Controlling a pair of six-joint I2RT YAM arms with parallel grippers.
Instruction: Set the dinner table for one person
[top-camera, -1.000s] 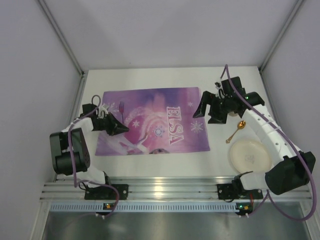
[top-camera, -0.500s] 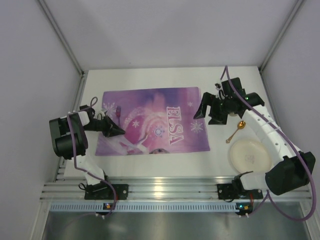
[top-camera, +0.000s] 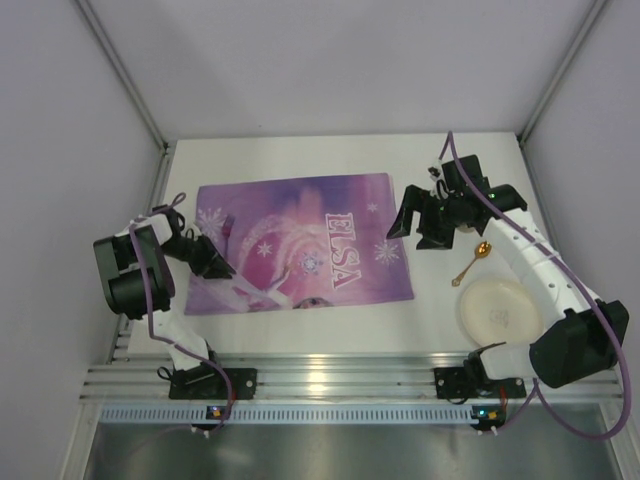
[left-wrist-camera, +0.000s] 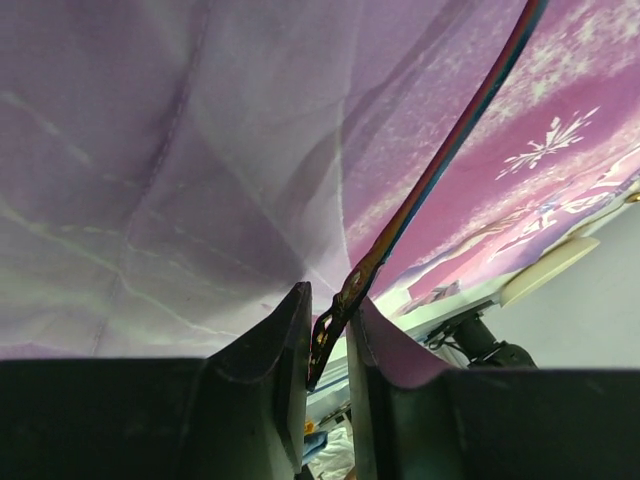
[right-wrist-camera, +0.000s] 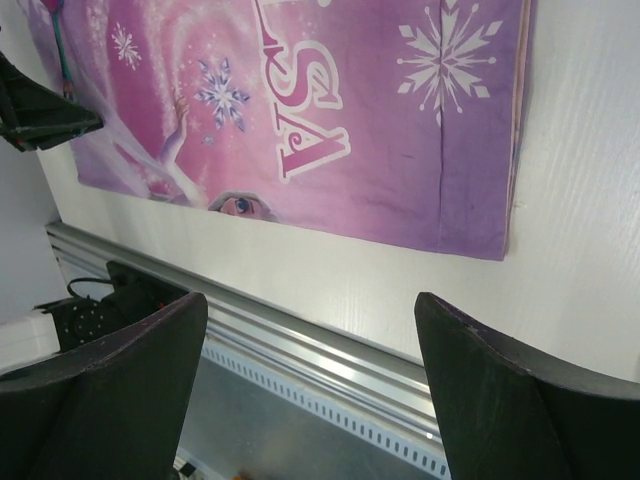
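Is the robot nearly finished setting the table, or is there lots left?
About halfway, I'd guess. Done: the purple Elsa placemat lies on the table. In hand: the left gripper has a thin rainbow-coloured utensil between its jaws, over the mat. Left: the cream plate and gold spoon sit on bare table right of the mat, and the right gripper hovers open and empty.

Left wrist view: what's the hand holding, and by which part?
A thin rainbow-coloured utensil, its near end between the left hand's fingers; whether they clamp it cannot be told.
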